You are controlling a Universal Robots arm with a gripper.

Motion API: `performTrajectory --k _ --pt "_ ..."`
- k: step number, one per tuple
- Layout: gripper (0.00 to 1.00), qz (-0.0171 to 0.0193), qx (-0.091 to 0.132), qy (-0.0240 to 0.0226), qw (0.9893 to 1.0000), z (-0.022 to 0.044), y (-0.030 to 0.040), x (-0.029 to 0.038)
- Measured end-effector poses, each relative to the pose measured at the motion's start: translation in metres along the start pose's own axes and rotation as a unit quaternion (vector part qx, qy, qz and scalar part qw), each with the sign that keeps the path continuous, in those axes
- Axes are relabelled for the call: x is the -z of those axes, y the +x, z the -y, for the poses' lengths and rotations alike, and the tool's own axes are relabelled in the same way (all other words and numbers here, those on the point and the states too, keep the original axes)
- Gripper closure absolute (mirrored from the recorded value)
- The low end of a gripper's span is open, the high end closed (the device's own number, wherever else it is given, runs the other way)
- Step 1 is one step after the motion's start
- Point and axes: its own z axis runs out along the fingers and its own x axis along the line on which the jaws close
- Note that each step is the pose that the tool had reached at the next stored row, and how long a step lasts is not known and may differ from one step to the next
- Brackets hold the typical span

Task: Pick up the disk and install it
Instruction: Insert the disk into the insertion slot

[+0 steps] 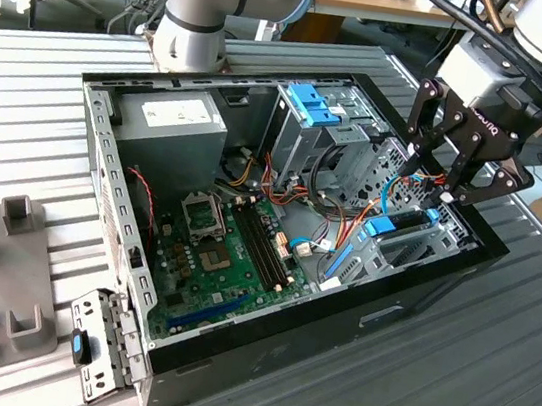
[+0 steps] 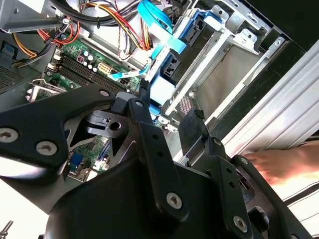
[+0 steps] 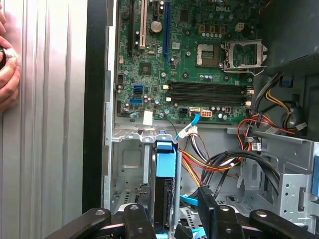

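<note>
The disk (image 3: 165, 172) stands on edge in the case (image 1: 335, 325), on the exterior view's right, dark with a light-blue frame. The gripper (image 3: 173, 214) hangs over it, fingers (image 3: 207, 209) spread apart.

I see print on the power-supply label (image 1: 176, 109), motherboard (image 3: 199, 64) and gripper (image 1: 429, 180) body — the motherboard's reads DELL.

Clear above the motherboard (image 3: 199, 74); tight around the disk (image 3: 164, 191), hemmed by cables (image 3: 212, 162) and the case wall (image 3: 95, 99); a hand (image 3: 7, 74) beyond that wall.
</note>
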Motion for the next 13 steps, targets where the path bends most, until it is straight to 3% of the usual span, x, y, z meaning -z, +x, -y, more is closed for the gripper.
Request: performTrajectory --k 13 --pt "0.5 -0.0002 -0.009 0.0005 1.0 0.0 0.0 0.0"
